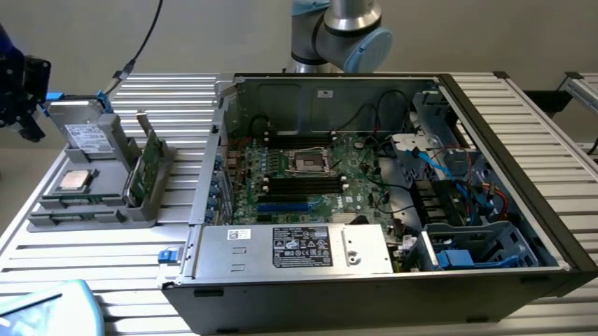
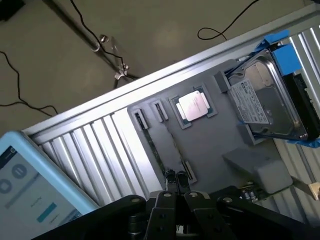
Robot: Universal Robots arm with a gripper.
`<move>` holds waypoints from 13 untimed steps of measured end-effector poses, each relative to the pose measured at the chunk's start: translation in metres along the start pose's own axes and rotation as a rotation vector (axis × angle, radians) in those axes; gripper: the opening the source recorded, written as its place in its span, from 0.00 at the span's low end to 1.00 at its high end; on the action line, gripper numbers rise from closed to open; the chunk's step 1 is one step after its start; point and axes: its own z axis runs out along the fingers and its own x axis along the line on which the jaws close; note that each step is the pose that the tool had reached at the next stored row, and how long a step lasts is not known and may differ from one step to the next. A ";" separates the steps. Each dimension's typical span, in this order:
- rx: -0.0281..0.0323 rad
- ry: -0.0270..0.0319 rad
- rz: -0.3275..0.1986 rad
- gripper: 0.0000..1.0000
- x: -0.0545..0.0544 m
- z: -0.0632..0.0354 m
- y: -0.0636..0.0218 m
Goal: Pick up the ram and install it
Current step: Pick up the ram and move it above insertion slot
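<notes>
The ram (image 1: 150, 170) is a thin green stick standing on edge in a grey holder tray (image 1: 89, 210), at the exterior view's left, beside the open computer case. In the wrist view the ram (image 2: 156, 146) appears edge-on as a narrow line running across the tray (image 2: 215, 135). My gripper (image 2: 175, 176) is shut, its two fingertips pressed together with nothing between them. It hangs well above the tray and apart from the ram. In the exterior view the gripper (image 1: 24, 105) is a dark shape at the far left edge, beyond the tray's outer side.
The tray also holds a silver processor chip (image 2: 194, 106) and a hard drive (image 2: 265, 100) with blue rails. The open case (image 1: 374, 175) shows the motherboard with black slots (image 1: 297, 187). A tablet (image 2: 30, 185) lies at the table's near corner. Cables lie on the floor.
</notes>
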 end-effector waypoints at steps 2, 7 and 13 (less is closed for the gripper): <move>-0.0014 -0.0003 -0.034 0.11 0.000 0.0007 0.0000; -0.0038 0.0028 -0.122 0.11 0.000 0.0020 -0.0003; -0.0057 0.0124 -0.232 0.11 0.000 0.0034 -0.0003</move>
